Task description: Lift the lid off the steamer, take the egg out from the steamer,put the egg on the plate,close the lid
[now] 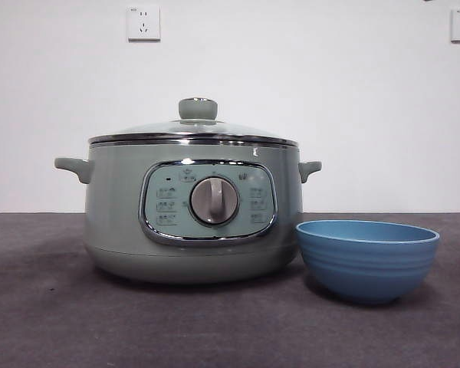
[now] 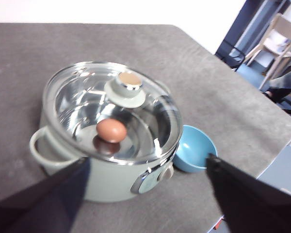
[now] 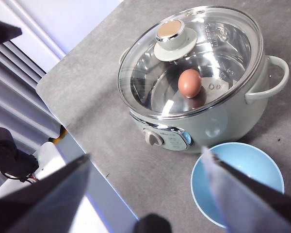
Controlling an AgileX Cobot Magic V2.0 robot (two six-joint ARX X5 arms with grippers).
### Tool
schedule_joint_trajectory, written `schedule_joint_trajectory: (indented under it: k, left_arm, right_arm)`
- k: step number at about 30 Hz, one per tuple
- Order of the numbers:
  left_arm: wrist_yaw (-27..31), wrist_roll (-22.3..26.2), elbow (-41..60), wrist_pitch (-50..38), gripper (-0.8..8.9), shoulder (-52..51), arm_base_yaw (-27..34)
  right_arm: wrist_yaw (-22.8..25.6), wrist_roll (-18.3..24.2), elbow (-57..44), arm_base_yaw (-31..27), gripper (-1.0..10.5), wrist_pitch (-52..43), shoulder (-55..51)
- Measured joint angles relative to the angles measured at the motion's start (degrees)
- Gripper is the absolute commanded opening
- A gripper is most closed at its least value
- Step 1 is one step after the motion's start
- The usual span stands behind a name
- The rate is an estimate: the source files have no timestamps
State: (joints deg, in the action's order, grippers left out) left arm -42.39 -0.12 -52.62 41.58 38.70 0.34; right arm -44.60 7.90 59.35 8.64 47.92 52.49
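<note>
Steamer [image 1: 192,218] on the grey desk [image 1: 54,314], glass lid [image 1: 195,129] seated on its rim; brown egg [image 2: 111,130] inside, seen through the glass; blue plate [image 1: 367,259] just beside the steamer, empty; left claw [image 2: 145,194] and right claw [image 3: 148,194] above the desk, jaws apart, holding nothing

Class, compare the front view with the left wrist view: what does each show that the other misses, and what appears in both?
Only the front view shows the wall sockets and the steamer's grey dial face-on. Only the left wrist view shows the brown egg inside the pot, seen through the glass, and the left gripper with jaws apart. Both show the steamer, its lid in place, and the blue plate beside it.
</note>
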Motion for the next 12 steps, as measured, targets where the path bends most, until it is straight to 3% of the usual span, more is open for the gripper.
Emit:
schedule_joint_trajectory:
  k: [6,12]
  left_arm:
    - [0.9,-1.0,-2.9,-3.8,5.10,5.8,-6.2]
    - [9.1,-1.1,-9.5,-9.5,5.09,15.2,-16.0]
  right_arm:
    - [0.0,-0.5,0.0,0.0,5.7,0.0,0.0]
    - [0.0,-0.5,0.0,0.0,5.7,0.0,0.0]
